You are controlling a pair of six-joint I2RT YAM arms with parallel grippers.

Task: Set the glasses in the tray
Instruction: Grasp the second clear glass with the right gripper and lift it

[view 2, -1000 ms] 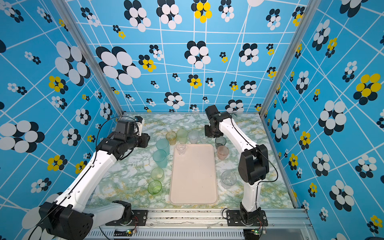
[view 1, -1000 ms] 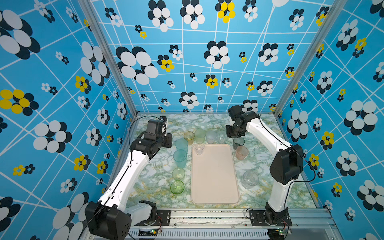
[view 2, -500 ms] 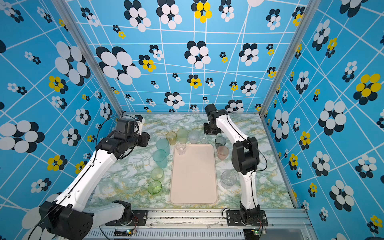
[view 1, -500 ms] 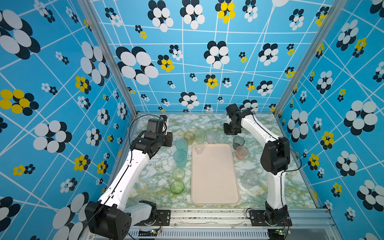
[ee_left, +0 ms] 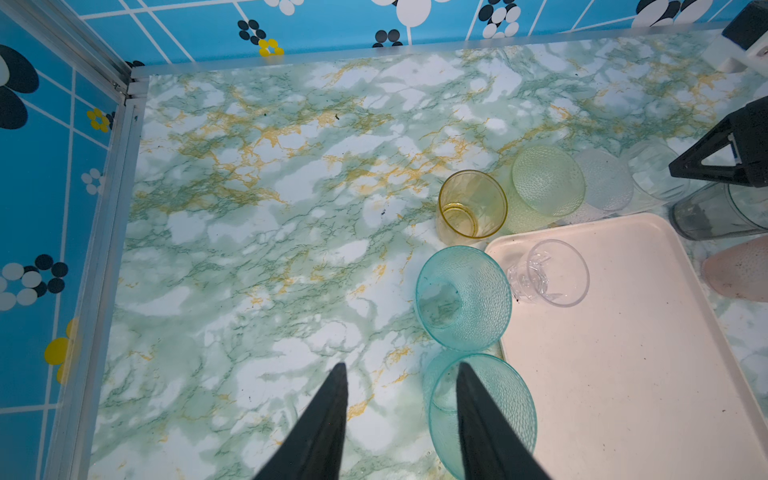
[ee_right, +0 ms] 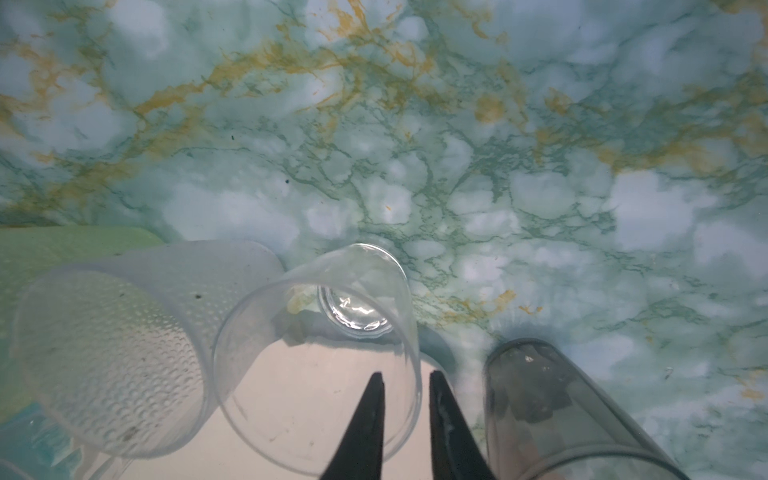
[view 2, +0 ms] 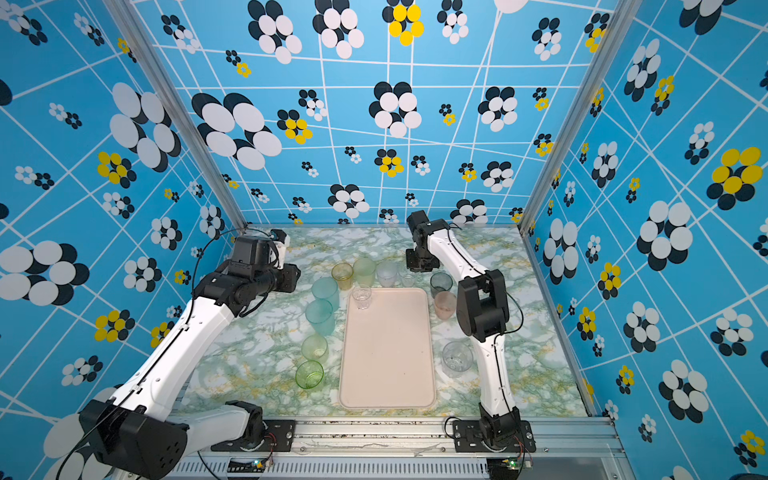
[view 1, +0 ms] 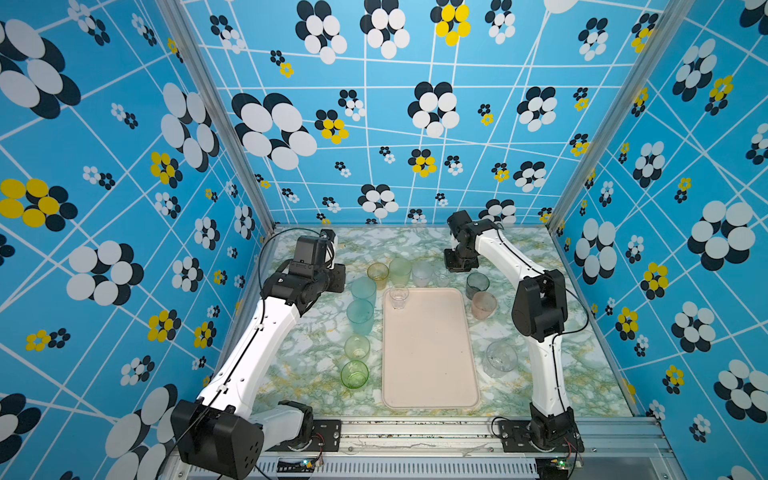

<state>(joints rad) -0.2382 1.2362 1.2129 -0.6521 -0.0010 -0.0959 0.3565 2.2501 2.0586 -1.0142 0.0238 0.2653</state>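
R tool (ee_right: 405, 376) shifted left w/ elbow, astride clear glass (ee_right: 332, 316) rim.

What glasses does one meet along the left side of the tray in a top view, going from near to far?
green glass → pale green glass → near teal glass → far teal glass → amber glass
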